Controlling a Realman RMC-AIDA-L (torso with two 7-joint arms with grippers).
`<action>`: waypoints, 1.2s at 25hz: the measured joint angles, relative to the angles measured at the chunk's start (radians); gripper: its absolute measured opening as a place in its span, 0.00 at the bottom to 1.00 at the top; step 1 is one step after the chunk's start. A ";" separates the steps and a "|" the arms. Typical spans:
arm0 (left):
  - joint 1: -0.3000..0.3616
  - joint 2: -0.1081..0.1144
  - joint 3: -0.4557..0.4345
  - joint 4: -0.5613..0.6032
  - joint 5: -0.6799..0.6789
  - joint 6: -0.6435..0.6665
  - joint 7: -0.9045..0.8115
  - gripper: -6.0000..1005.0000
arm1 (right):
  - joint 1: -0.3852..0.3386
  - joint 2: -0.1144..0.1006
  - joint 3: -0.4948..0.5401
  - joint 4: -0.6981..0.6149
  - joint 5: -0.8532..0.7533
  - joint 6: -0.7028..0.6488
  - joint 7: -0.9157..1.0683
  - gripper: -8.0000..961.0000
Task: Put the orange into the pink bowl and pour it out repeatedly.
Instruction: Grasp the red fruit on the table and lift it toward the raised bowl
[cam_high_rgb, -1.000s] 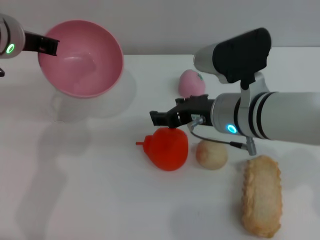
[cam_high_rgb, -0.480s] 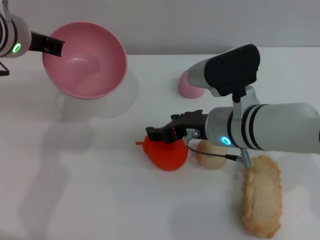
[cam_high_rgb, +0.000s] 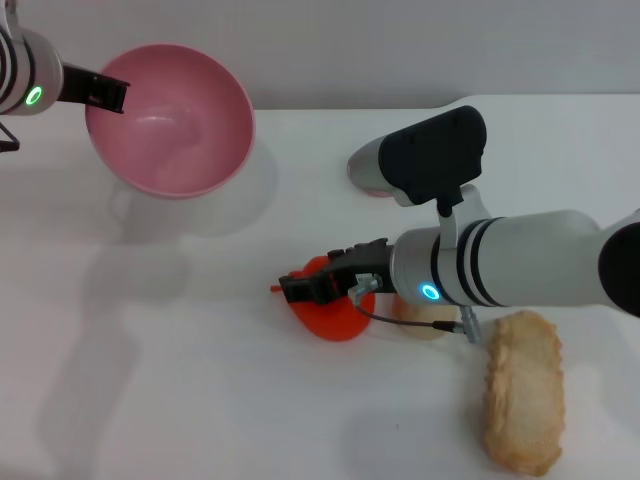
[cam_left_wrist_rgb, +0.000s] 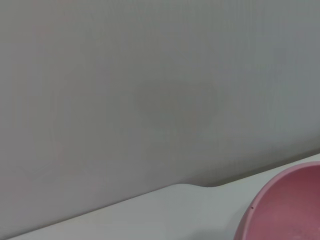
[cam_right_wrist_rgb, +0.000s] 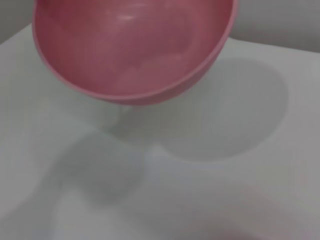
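glossy pink bowl pinched by left tool, right tool spread over red-orange orange

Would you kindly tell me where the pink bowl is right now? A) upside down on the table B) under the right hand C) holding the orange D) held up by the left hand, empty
D: the left hand grips the rim of the empty pink bowl, lifted above its shadow.

head overhead, both wrists share pink bowl
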 joint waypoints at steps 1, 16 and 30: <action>0.000 0.000 0.000 0.000 0.000 0.000 0.000 0.05 | 0.008 0.000 -0.003 0.010 0.006 -0.001 0.000 0.68; 0.000 0.000 -0.007 0.000 0.000 0.000 0.025 0.05 | 0.037 -0.006 -0.003 0.036 0.029 0.024 -0.018 0.56; -0.001 0.000 -0.003 0.000 0.000 0.003 0.041 0.05 | 0.000 -0.010 0.026 -0.074 0.019 0.065 -0.049 0.21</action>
